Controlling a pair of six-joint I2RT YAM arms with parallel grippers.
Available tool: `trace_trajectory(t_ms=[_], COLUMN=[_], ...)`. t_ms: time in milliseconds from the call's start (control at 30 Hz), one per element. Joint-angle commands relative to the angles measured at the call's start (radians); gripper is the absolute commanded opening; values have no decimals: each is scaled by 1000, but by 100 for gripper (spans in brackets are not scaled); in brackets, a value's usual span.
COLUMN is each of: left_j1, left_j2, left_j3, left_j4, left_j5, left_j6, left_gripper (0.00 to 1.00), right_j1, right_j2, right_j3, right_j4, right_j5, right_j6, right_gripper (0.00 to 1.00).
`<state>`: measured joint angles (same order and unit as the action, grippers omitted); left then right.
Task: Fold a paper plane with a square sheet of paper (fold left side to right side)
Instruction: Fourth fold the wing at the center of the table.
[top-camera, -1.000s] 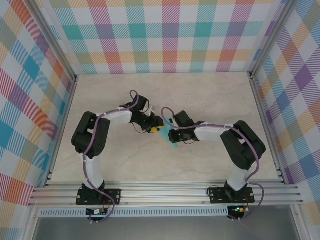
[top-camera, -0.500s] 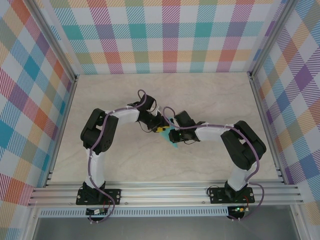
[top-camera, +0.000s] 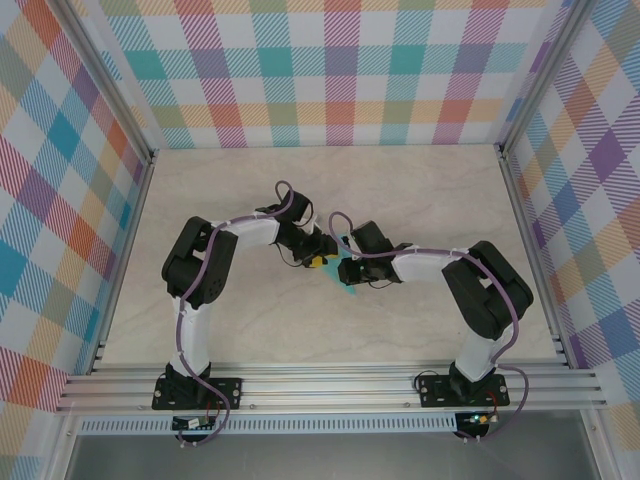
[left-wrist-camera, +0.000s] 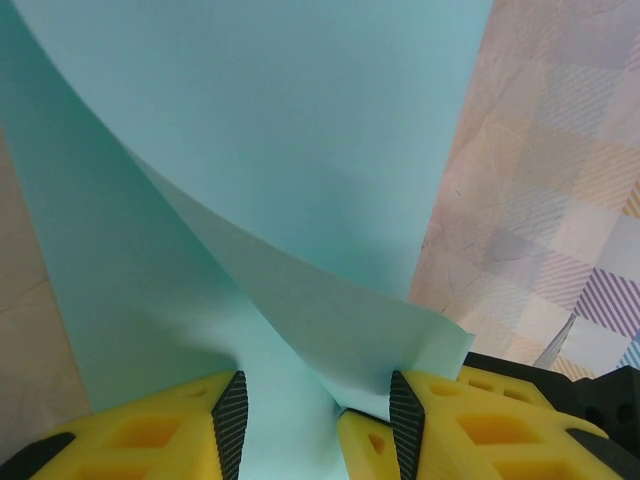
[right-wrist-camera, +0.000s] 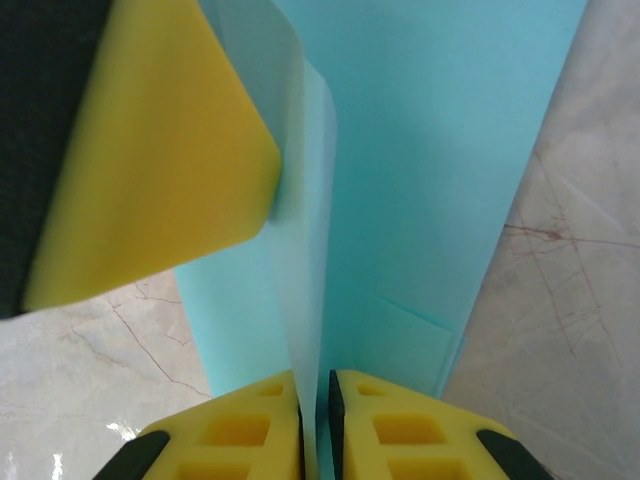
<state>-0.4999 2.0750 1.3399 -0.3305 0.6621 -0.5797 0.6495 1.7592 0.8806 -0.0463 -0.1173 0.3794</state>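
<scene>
From above, the paper (top-camera: 348, 291) is mostly hidden under both wrists, and its outline is too small to tell. Both wrist views cut it off at the top edge. The left gripper (left-wrist-camera: 318, 398) and right gripper (right-wrist-camera: 314, 388) run off the bottom edges, their bodies unseen.

The table (top-camera: 330, 180) has a pale marble-like top with thin brownish veins. Three walls (top-camera: 340, 60) with a checked pattern in many colours stand around it. Aluminium rails (top-camera: 330, 385) run along its near edge. The light is even.
</scene>
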Motion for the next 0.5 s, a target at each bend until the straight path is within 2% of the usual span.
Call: trace_trajectory(t_ms=[0, 467], left_j1=[-12, -12], left_j2=[18, 23], left_j3=[14, 13], left_j4=[-27, -31], left_j5=[-9, -15], left_j6=[11, 15], left_gripper=[44, 44], right_j1=[1, -43], right_j2=[13, -107], right_j3=[-25, -32], right_j4=[-33, -53], right_j5=[-31, -125], right_j6=[7, 31], right_gripper=[16, 30])
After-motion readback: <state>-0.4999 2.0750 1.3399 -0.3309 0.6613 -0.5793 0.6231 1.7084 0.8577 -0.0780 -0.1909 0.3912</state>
